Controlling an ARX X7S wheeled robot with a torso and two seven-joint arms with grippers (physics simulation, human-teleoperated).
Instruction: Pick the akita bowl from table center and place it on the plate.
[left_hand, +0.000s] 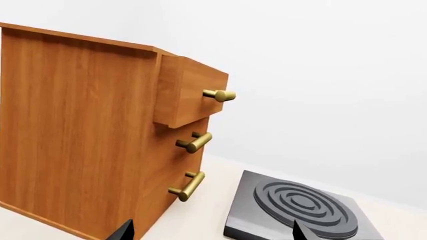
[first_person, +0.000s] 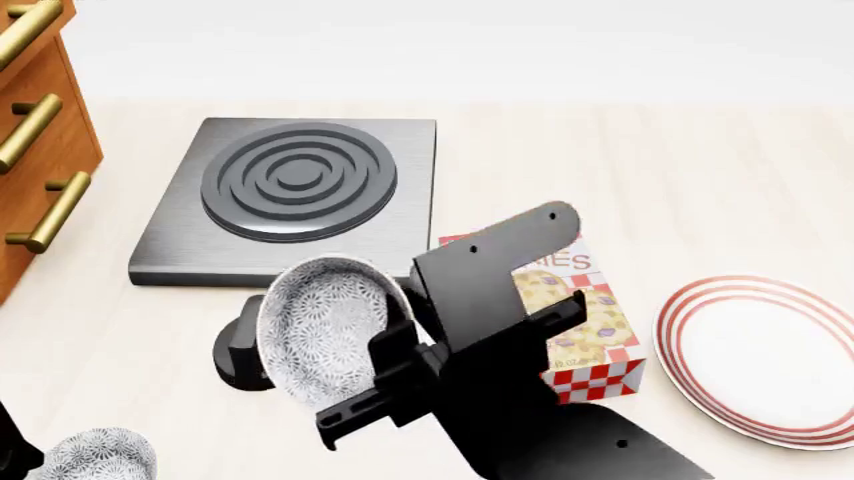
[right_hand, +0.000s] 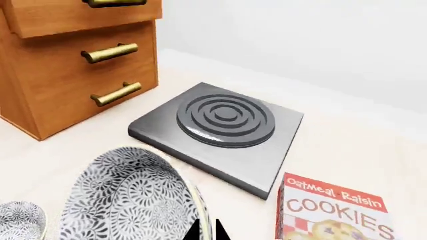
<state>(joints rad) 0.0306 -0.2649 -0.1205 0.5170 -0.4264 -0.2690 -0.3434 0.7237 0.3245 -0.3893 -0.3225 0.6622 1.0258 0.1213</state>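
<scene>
Above the table, the right tool (first_person: 387, 350) reaches forward, clamped on the tilted akita bowl (first_person: 327, 325).

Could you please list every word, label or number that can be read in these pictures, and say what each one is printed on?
"Oatmeal Raisin": red script along the top of the white and red-checked cookie box.
"COOKIES": large red capitals just below it on the same box.
In the head view the box shows only the letter ends "IES"; the rest is hidden behind the right arm.
Nothing else carries readable text.
</scene>
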